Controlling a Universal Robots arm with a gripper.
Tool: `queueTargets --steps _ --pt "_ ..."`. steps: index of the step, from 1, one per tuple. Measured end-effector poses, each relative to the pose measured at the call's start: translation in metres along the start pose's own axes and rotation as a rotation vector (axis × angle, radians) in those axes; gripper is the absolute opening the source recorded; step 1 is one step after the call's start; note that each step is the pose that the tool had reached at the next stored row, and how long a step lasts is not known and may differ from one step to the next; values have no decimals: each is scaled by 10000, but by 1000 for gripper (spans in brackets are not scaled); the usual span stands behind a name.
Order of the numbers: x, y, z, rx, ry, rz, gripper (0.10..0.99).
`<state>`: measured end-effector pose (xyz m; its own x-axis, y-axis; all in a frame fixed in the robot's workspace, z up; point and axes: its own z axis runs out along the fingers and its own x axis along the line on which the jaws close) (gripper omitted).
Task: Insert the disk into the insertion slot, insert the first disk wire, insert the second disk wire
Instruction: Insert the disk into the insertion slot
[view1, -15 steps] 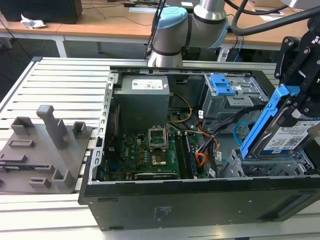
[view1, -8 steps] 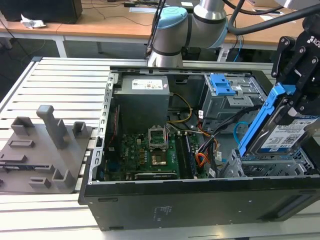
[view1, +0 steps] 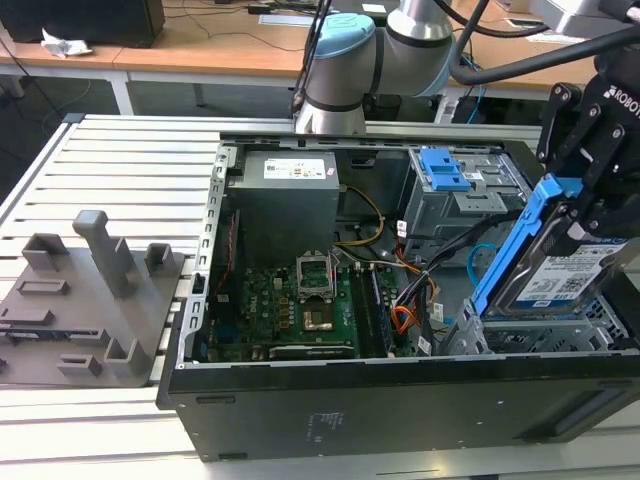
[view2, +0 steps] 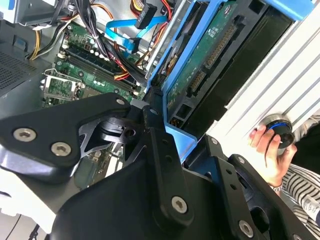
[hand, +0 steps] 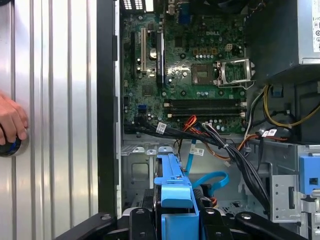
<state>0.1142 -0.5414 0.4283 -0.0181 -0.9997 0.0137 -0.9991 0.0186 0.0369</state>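
Observation:
My gripper (view1: 588, 212) is shut on the disk (view1: 562, 278), a silver drive with a white-and-blue label in a bright blue carrier. The disk hangs tilted, its lower end just above the insertion slot (view1: 520, 332), a grey perforated cage at the case's corner on the exterior view's right. In the second wrist view the black fingers (view2: 159, 145) clamp the blue carrier (view2: 177, 75) with the drive's green board showing. The second disk wire (hand: 210, 179) loops light blue beside the carrier (hand: 172, 185). The first disk wire (hand: 192, 123), red, orange and black, lies nearby.
A taller grey cage with a blue latch (view1: 445, 170) stands behind the slot. The motherboard (view1: 300, 300) and power supply (view1: 285, 200) fill the case's other half. A person's hand (view2: 267, 150) rests on a knob outside the case. Grey fixtures (view1: 100, 290) sit on the slatted table.

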Motion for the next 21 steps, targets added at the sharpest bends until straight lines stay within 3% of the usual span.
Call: queueTargets --steps 11,18,21 --pt "-4 -8 209 -1 0 -1 369" --pt "-3 -8 211 0 0 -1 369" --pt "-3 -8 211 -1 1 -1 443"
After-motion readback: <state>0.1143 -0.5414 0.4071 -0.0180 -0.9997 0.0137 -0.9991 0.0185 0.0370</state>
